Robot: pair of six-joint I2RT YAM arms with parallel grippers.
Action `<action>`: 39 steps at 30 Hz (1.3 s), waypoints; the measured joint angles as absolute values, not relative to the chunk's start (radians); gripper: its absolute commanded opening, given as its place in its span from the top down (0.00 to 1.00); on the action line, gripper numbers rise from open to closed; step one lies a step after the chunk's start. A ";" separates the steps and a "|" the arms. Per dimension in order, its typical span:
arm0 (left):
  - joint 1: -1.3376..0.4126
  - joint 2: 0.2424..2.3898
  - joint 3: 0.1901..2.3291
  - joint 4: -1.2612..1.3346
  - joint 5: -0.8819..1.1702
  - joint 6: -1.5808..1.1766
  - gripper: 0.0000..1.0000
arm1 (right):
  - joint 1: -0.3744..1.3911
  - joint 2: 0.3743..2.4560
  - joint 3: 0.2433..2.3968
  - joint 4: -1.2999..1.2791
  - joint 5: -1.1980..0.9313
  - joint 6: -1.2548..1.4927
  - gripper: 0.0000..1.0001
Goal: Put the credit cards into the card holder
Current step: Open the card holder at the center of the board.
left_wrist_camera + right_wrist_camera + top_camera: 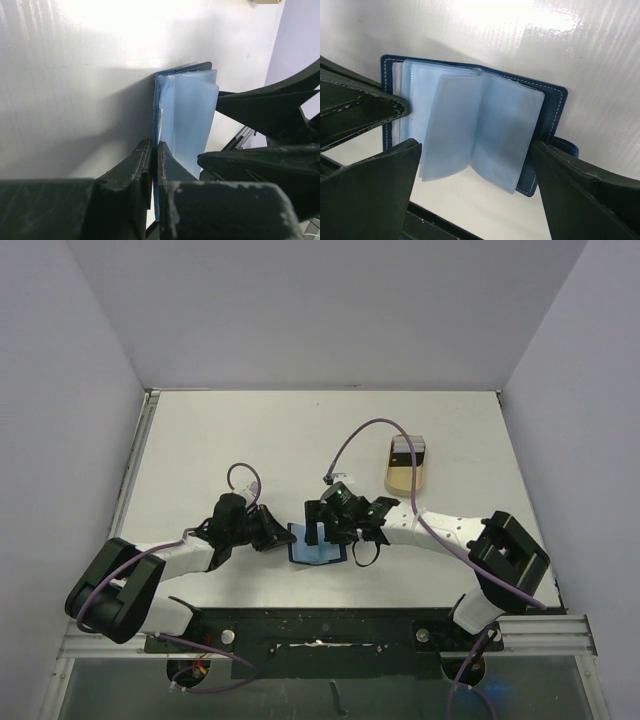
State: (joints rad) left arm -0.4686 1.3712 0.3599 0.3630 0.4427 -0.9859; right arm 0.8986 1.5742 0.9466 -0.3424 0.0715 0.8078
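The card holder [318, 543] lies open on the table [250, 440]; my left gripper [154, 150] is clenched on its left cover, I judge to pin it flat; my right gripper [476, 145] stands released, astride its clear sleeves [470, 120]; the cards [408, 451] seem to wait in the dish [402, 480], well beyond it rightward

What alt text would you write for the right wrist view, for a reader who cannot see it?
An open navy card holder lies on a white table, its pale blue clear sleeves fanned apart. The right gripper stands wide open with a finger at each side of it, while the left gripper pinches the holder's edge at the picture's left.
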 measured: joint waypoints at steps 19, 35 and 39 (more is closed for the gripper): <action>-0.469 1.346 0.360 0.347 0.438 -0.984 0.83 | 0.919 1.564 0.955 -0.359 0.096 0.796 0.29; -0.469 1.304 0.360 0.329 0.422 -0.986 0.68 | 0.925 1.561 0.990 -0.395 0.144 0.783 0.65; -0.469 1.303 0.360 0.329 0.422 -0.986 0.68 | 0.925 1.567 0.990 -0.353 0.117 0.786 0.67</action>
State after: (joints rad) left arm -0.4686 1.3033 0.3599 0.3290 0.4221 -0.9859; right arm 0.9245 1.5673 0.9901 -0.3527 0.1173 0.7860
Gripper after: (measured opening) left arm 0.315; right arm 0.345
